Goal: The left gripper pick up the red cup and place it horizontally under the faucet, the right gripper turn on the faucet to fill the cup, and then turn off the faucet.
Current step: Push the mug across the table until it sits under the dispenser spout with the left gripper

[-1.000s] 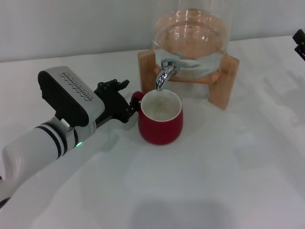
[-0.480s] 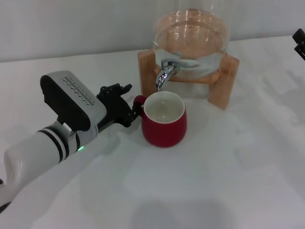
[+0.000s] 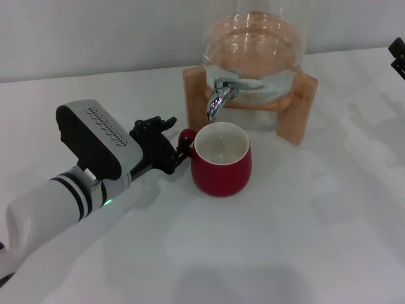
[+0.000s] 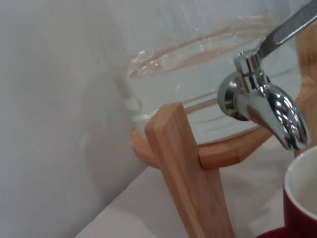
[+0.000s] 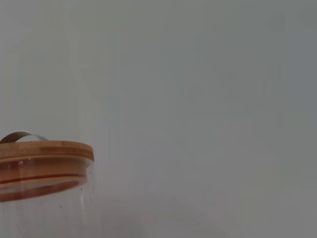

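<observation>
White table [image 3: 304, 240]: left gripper [image 3: 172, 149] reaches low, fingers part open, one seemingly hooked through red cup [image 3: 221, 166] handle.

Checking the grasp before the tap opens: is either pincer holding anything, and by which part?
The left pincer is part open at the red mug, one finger hooked through its small loop handle. The right pincer, at the table's far edge, holds nothing visible.

Glossy glazed red cup [image 3: 223, 166] just below the polished chrome faucet [image 3: 219, 96]; behind the faucet, clear smooth glass jar [image 3: 253, 57] on a matt pale wooden stand [image 3: 297, 111]; matt black plastic left gripper [image 3: 166, 140]
</observation>
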### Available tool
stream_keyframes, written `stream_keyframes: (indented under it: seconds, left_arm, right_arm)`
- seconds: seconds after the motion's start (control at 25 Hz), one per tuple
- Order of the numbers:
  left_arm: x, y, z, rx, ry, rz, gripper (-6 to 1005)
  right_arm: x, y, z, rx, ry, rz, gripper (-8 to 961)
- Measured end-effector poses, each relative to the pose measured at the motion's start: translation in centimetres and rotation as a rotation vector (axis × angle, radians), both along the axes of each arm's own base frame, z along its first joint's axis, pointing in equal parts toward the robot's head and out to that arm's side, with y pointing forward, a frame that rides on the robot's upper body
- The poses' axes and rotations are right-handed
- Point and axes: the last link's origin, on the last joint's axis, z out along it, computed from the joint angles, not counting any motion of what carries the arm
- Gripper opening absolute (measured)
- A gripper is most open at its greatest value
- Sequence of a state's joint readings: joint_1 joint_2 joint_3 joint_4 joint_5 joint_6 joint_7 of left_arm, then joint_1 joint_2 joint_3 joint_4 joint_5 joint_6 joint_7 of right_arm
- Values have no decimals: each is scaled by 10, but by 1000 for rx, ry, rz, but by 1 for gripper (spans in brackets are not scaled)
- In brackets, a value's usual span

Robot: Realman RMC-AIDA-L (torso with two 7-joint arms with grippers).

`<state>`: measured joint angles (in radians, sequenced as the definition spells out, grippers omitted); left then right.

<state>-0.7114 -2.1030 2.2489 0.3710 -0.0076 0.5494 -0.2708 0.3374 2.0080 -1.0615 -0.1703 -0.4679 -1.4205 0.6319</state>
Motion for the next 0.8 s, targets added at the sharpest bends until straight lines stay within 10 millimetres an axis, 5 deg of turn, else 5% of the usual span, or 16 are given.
stream_keyframes:
  seconds: [0.8]
  left_arm:
    - [-3, 5, 6, 25, -6, 19, 490]
  right_arm:
    - [-1, 2, 2, 4, -5, 2, 868]
